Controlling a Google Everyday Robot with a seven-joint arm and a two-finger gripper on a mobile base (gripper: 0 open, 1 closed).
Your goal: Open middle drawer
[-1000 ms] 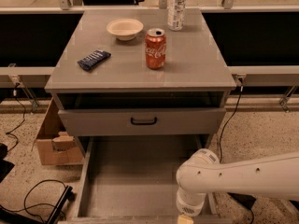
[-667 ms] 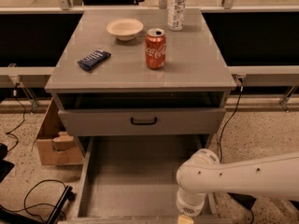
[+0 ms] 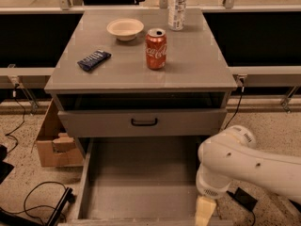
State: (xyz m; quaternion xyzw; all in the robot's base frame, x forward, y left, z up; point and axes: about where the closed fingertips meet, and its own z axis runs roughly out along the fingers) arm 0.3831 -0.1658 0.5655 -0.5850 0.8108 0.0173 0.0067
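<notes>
The middle drawer is a grey front panel with a small black loop handle, set under the dark top slot of the grey cabinet. It stands nearly flush with the cabinet. Below it the large bottom drawer is pulled far out and shows a plain grey tray. My white arm comes in from the right. My gripper points down at the bottom drawer's front right corner, well below and to the right of the handle, partly cut off by the frame's lower edge.
On the cabinet top stand a red Coca-Cola can, a white bowl, a blue snack bar and a clear bottle. A cardboard box sits at the left on the floor, with black cables.
</notes>
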